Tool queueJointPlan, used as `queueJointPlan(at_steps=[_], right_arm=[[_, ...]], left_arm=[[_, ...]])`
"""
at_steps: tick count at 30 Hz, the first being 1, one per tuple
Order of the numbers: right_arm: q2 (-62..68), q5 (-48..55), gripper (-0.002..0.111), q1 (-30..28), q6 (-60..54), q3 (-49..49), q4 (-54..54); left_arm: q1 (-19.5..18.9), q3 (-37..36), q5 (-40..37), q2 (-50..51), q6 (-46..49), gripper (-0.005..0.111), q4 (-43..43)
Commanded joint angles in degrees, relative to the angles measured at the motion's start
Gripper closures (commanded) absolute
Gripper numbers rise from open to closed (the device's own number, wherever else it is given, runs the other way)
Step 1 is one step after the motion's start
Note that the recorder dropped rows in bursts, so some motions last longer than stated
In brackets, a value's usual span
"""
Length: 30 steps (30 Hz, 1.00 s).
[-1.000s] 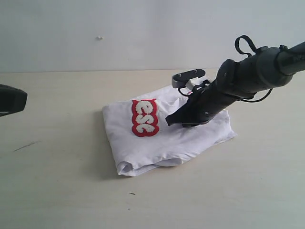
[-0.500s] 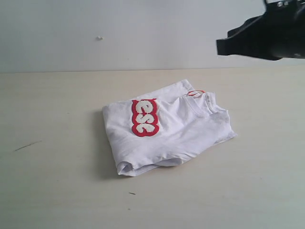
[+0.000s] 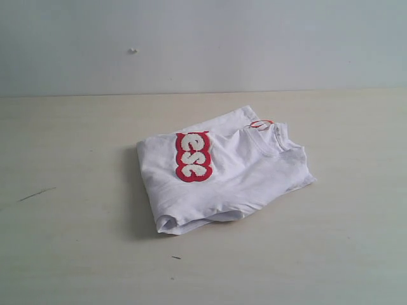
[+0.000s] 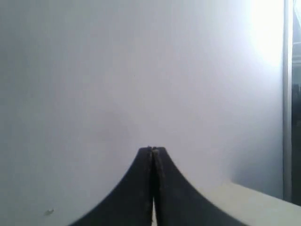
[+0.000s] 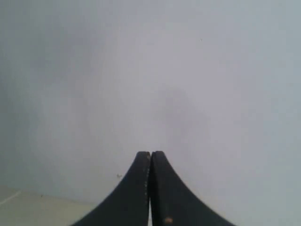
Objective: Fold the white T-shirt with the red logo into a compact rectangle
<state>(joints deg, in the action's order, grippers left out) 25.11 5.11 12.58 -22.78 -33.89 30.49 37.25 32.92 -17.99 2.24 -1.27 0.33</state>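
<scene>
The white T-shirt lies folded into a rough rectangle in the middle of the table in the exterior view. Part of the red logo shows on its upper left face, and the ribbed collar with an orange tag sits at the far right corner. Neither arm appears in the exterior view. In the left wrist view my left gripper is shut with nothing between its black fingers and faces a pale wall. My right gripper is likewise shut and empty, pointing at the wall; the shirt is outside both wrist views.
The pale wooden table runs around the shirt on all sides, with a grey wall behind it. A dark scratch marks the table at the left. A vertical frame edge shows in the left wrist view.
The right arm, which rested over the shirt's collar a second ago, lifted up and to the right and has left the exterior view. The left arm's tip at the left edge is gone too. The shirt stays put.
</scene>
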Motion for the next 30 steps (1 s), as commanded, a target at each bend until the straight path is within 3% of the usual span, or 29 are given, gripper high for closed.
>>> queueJointPlan(at_steps=[1,9,18,24,30], right_arm=[[-7.5,1.1,0.108,0.0,0.6,1.5,1.0],[-14.7,8.3,0.108,0.0,0.3,2.2,1.0],[-17.5,8.5,0.108,0.0,4.2,2.9,1.4],[0.5,14.0,0.108,0.0,6.4,4.2,0.8],[25.7,8.2,0.108,0.0,2.0,4.2,5.3]], left_arm=[[-0.1,-0.3,1.2,-2.2,-1.2,0.107,-0.3],[-0.1,-0.3,0.6,-2.2,-4.1,0.107,-0.3],[-0.1,-0.3,0.1,-2.2,-4.0,0.107,-0.3],[-0.1,-0.3,0.2,-2.2,-4.0,0.107,-0.3],[-0.1,-0.3,0.2,-2.2,-3.9,0.107,-0.3]])
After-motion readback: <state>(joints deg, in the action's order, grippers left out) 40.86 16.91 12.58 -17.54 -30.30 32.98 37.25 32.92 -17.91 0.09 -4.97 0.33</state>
